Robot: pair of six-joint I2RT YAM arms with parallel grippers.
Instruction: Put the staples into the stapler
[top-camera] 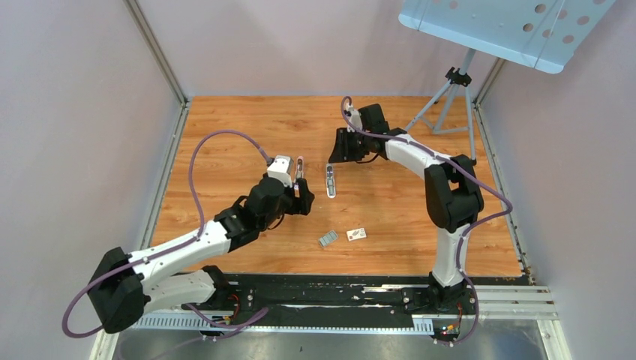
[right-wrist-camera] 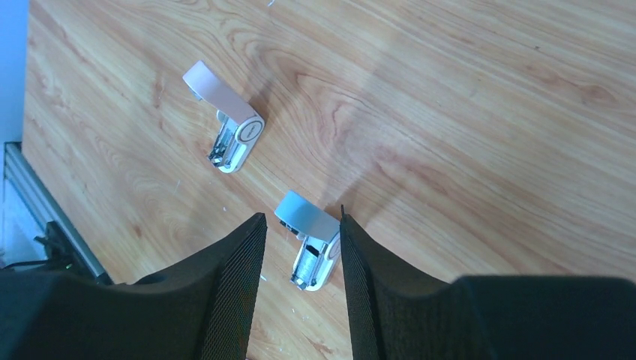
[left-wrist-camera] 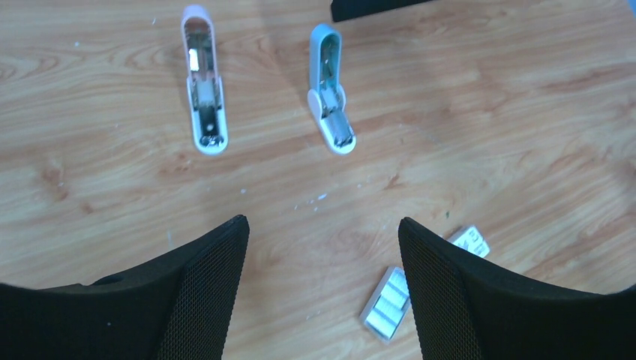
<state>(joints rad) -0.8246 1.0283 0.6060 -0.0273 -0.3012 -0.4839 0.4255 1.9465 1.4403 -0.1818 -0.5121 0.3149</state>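
The staples (left-wrist-camera: 386,304) are a small grey ridged block lying flat on the wood, partly behind my left gripper's right finger; they also show in the top view (top-camera: 328,239). Two staplers lie opened out: a blue one (left-wrist-camera: 330,94) and a pink one (left-wrist-camera: 204,90). My left gripper (left-wrist-camera: 322,247) is open and empty, above bare wood to the left of the staples. My right gripper (right-wrist-camera: 300,229) is open and hovers over the blue stapler (right-wrist-camera: 311,247), which shows between its fingers without touching them. The pink stapler (right-wrist-camera: 225,124) lies farther off.
A small white card with marks (left-wrist-camera: 471,241) lies next to the staples, also in the top view (top-camera: 357,235). A tripod (top-camera: 450,97) with a light-blue perforated tray (top-camera: 502,26) stands at the back right. Metal rails edge the wooden table (top-camera: 225,135).
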